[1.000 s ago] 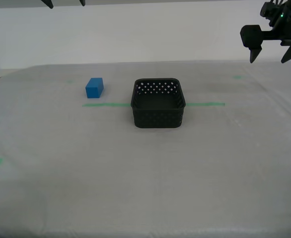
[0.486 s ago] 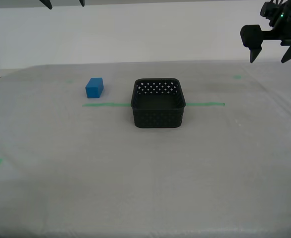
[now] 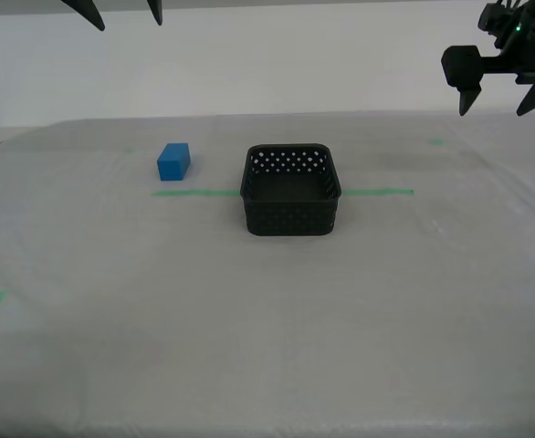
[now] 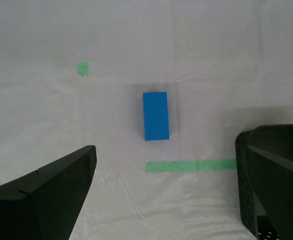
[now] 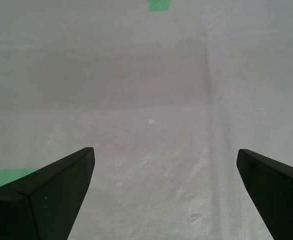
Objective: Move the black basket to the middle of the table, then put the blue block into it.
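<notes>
Basket step looks done: black basket (image 3: 291, 191) sits mid-frame on tabletop (image 3: 267, 328) in exterior view, straddling green tape line (image 3: 194, 192). Blue block (image 3: 173, 161) rests just beyond tape, left of basket, apart from it. My second end effector (image 3: 121, 11) hovers high at upper left, prongs spread, empty. My first end effector (image 3: 500, 99) spread, upper right. Next call: descend, straddle block, pinch.

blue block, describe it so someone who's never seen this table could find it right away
On the whitish-grey table, a green tape line runs under the black basket. The blue block sits just beyond that line, toward the exterior view's left of the basket, apart from it. It is the only bright-blue solid thing.
</notes>
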Controlling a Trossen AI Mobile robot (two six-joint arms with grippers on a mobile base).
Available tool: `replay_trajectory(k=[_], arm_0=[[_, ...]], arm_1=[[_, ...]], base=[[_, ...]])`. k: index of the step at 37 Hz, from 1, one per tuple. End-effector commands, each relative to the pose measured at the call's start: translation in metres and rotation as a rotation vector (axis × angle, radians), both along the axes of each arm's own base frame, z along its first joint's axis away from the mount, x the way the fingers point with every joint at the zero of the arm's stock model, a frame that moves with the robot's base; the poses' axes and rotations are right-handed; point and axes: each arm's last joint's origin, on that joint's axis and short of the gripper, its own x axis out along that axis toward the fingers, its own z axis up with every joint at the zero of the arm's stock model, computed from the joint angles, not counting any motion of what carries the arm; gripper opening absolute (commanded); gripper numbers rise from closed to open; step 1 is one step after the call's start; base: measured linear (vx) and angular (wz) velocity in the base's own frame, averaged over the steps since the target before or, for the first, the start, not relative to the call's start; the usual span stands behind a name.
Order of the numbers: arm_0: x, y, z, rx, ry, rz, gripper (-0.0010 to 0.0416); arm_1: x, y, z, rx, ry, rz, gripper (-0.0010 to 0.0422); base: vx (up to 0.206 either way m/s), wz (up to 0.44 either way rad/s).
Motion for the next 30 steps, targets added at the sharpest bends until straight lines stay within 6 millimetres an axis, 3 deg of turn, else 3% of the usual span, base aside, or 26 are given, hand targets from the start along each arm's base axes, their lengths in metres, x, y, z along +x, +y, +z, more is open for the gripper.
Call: replay_trajectory(k=[1, 10, 20, 30], arm_0=[[0.000, 0.000, 0.000, 0.000, -0.002, 0.001, 0.0399], [0.000, 0.000, 0.000, 0.000, -0.002, 0.001, 0.0398], [0.000, 0.000, 0.000, 0.000, -0.003, 0.001, 0.0398], [0.000, 0.000, 0.000, 0.000, -0.003, 0.001, 0.0399]], arm_1=[[0.001, 0.000, 0.000, 0.001, -0.006, -0.008, 0.0401], [0.004, -0.001, 0.000, -0.005, -0.039, -0.020, 0.0401], [0.008, -0.002, -0.030, -0.017, -0.050, -0.005, 0.0401], [0.011, -0.003, -0.045, -0.031, -0.076, 0.007, 0.0401]], base=[[0.000, 0.000], [0.000, 0.000], [0.000, 0.000], [0.000, 0.000]])
